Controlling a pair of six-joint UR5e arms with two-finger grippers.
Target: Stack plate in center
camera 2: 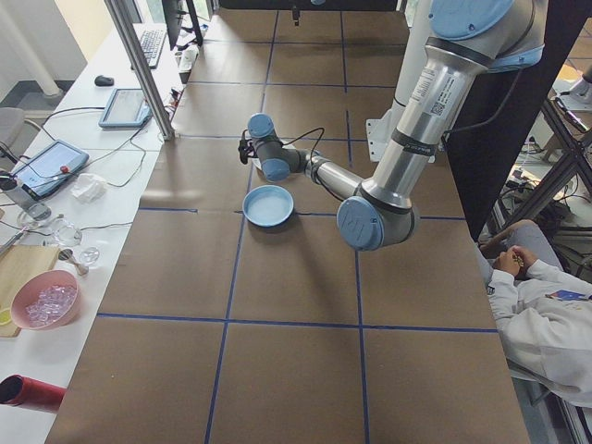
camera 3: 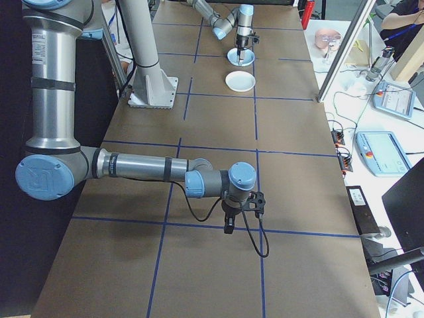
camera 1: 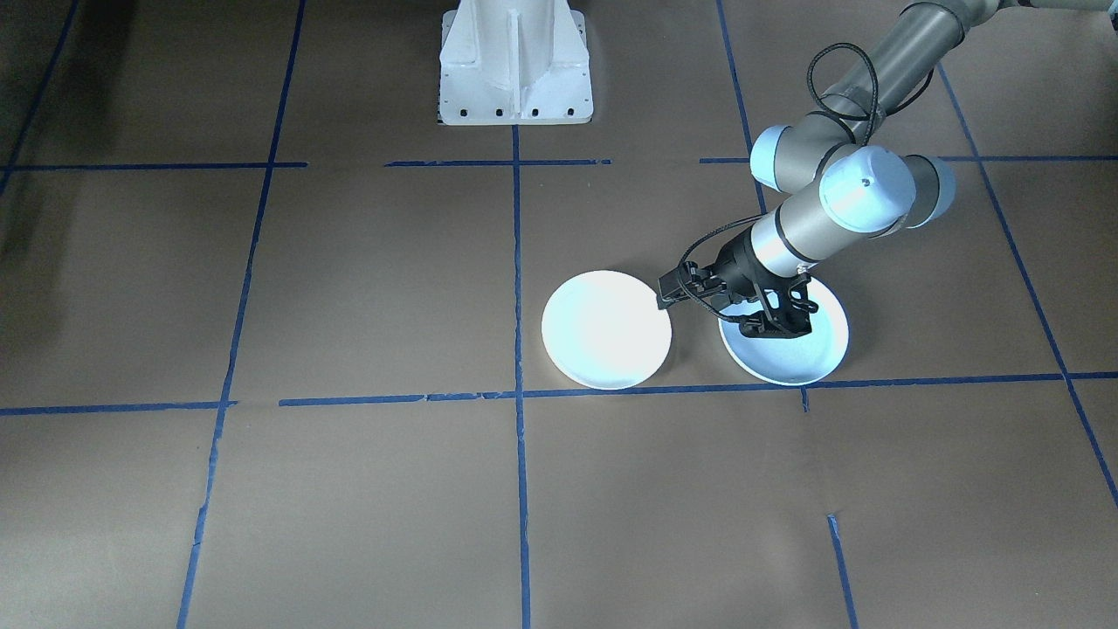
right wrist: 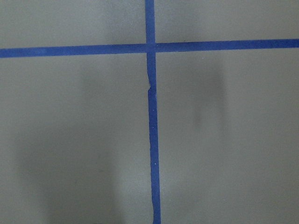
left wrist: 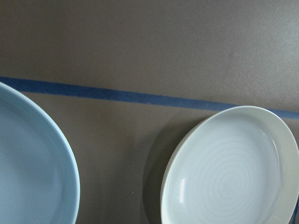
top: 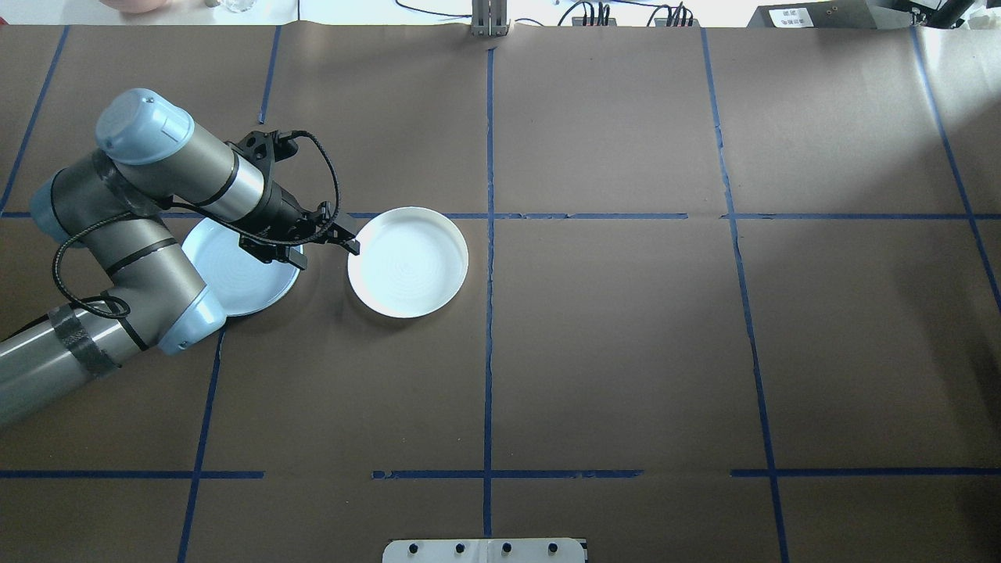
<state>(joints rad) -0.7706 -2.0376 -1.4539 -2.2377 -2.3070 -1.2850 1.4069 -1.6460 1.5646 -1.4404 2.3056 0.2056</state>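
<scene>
Plates, two of them, lie flat side by side on the brown paper-covered worktop [top: 626,352], a narrow gap between them. The white plate [top: 407,262] sits just left of the centre tape line [top: 489,313]. The pale blue plate [top: 238,277] lies further left, partly under the left arm's wrist. The left arm reaches in low from the left, its forearm sloping down, and the left tool [top: 349,237] hovers at the white plate's left rim; whether its jaws are apart cannot be told. The right tool [camera 3: 228,222] shows only in the side view, pointing down over bare worktop; its state cannot be told.
</scene>
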